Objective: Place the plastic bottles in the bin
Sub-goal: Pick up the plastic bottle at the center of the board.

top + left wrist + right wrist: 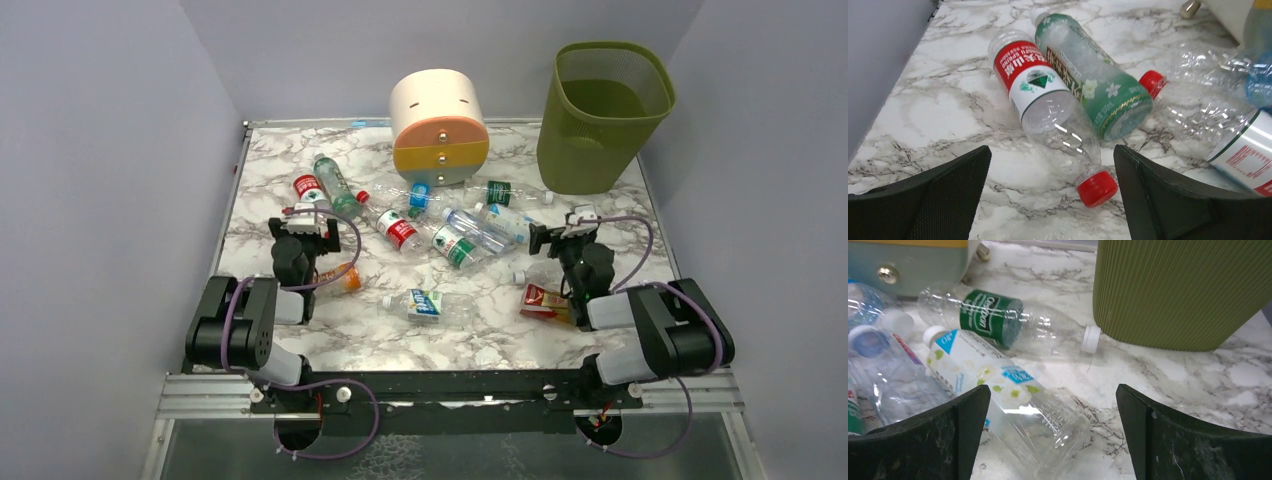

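The plastic bottles (455, 245) lie on their sides on the marble table (600, 340), most of them in a loose heap across its middle, in front of the round cream, orange and yellow drawer unit (440, 125). The bin (600, 120) stands upright at the far right corner of the table, just right of the drawer unit and apart from the heap. Nearest to it is a clear bottle with a green label (993, 317), whose white cap points at the bin's foot and lies just beside its wall. Closer to the right wrist camera is a bottle with a blue and white label (998, 385). At the left end of the heap a red-label bottle (1040, 95) with a red cap lies against a green-tinted bottle (1093, 85), the two touching along their sides. A few lie nearer the arms: a bottle with orange liquid (345, 282) beside the left arm, a bottle with a blue and green label (428, 303) between the two arms, and a red-label one (545, 300) by the right arm. The left claw (308, 225) hangs low over the table, released, jaws spread wide with the red-label bottle's cap end between them, grasping nothing. The right claw (566, 232) is likewise released and empty, jaws wide, facing the bin and the bottles before it.
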### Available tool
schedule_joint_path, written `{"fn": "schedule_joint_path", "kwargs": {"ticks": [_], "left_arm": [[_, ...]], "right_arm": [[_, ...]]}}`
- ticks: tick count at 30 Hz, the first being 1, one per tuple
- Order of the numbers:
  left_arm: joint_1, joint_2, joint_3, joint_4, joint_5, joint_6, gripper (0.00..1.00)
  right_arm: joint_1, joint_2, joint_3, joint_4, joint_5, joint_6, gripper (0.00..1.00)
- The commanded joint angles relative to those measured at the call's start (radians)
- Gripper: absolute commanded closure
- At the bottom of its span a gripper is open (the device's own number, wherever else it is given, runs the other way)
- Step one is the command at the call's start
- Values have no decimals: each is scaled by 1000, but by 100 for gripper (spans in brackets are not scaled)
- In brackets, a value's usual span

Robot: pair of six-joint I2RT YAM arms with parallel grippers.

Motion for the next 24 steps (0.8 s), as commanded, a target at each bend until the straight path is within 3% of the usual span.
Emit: {"fn": "schedule_joint_path", "kwargs": {"ticks": [1,14,24], "left_arm": [[-5,-140,50,-194,-14,-66,1],[-6,-393,180,-605,75,-194,1],[-7,-603,294,-838,98,-252,1]], "right_arm": [[4,-155,64,-241,-75,-34,1],[4,-472,216,-611,-194,27,1],[4,-483,495,-989,-284,140,1]]}}
